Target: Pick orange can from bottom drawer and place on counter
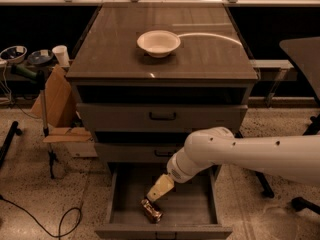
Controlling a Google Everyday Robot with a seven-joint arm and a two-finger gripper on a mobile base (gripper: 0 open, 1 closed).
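Grey counter [105,59] above, bottom drawer [192,211] open below: my gripper [156,193] hangs inside it, just above the can [151,210] lying there. How wide my jaws stand I cannot tell; landing off-centre could roll the can away.

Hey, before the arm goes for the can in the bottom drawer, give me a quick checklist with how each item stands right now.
1. Deep bottom grey drawer pulled open: ok.
2. Small shiny orange-copper metal can in plain sight, lying on its side on the drawer floor: ok.
3. Pincer down in the drawer, just above and right of the can: ok.
4. Can lifted off the drawer floor: not ok.
5. Pincer touching the can: cannot tell.
6. Bare room on the glossy grey-brown counter beside the round white bowl: ok.
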